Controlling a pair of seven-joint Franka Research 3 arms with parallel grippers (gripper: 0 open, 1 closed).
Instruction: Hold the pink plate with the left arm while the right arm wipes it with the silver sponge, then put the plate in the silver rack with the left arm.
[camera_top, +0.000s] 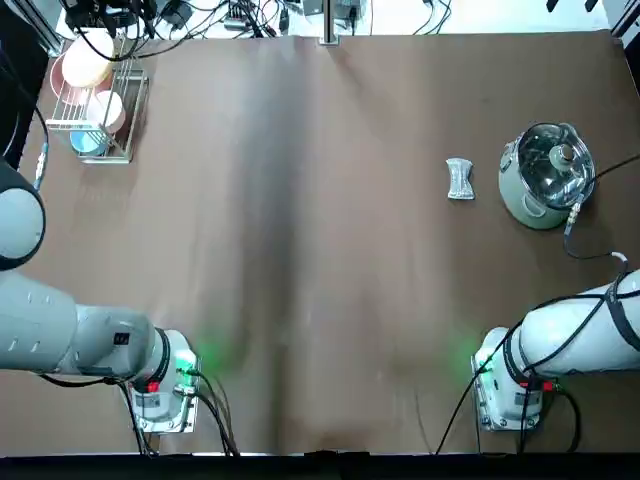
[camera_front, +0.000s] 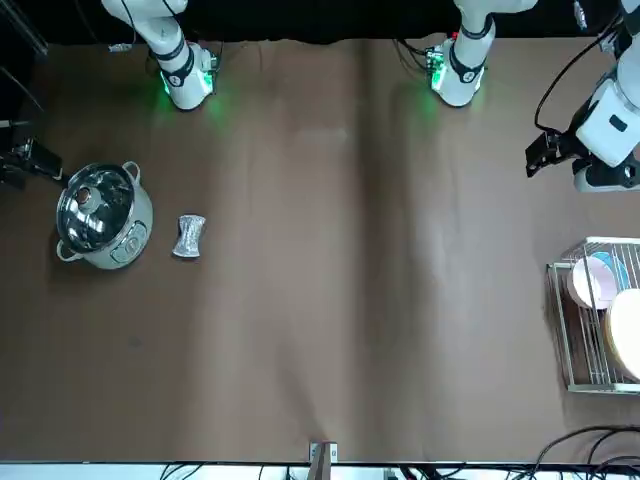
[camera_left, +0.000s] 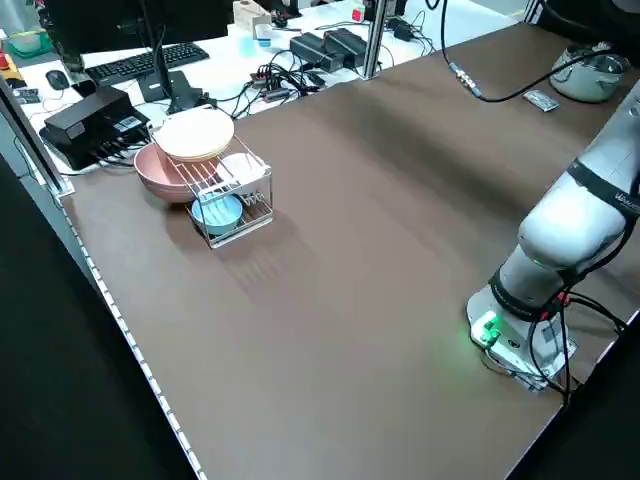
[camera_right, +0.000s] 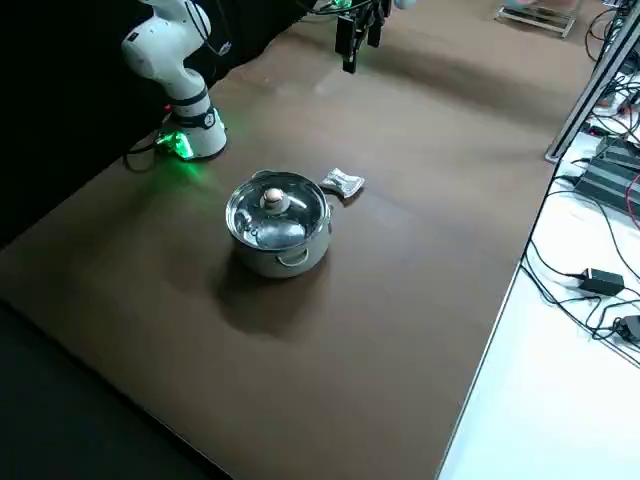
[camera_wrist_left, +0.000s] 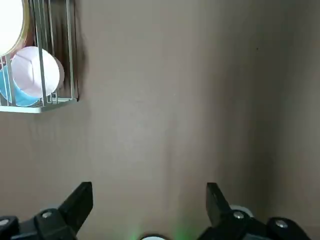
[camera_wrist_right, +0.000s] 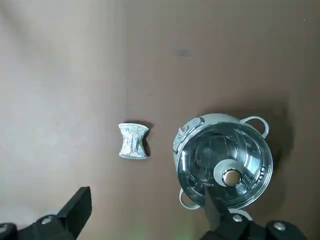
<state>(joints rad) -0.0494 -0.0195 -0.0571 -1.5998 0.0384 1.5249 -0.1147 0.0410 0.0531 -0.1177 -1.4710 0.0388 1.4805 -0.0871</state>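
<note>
One silver sponge (camera_top: 460, 179) lies near the pot (camera_top: 547, 176) on the table (camera_top: 320, 260).

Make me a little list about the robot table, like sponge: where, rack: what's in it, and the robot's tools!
silver mesh sponge: flat on brown table, beside pot
glass-lidded steel pot: lid on
silver wire rack: holds pale pink plate, blue dish, pale yellow-orange plate
left tool: open, empty
right tool: open, empty
</note>
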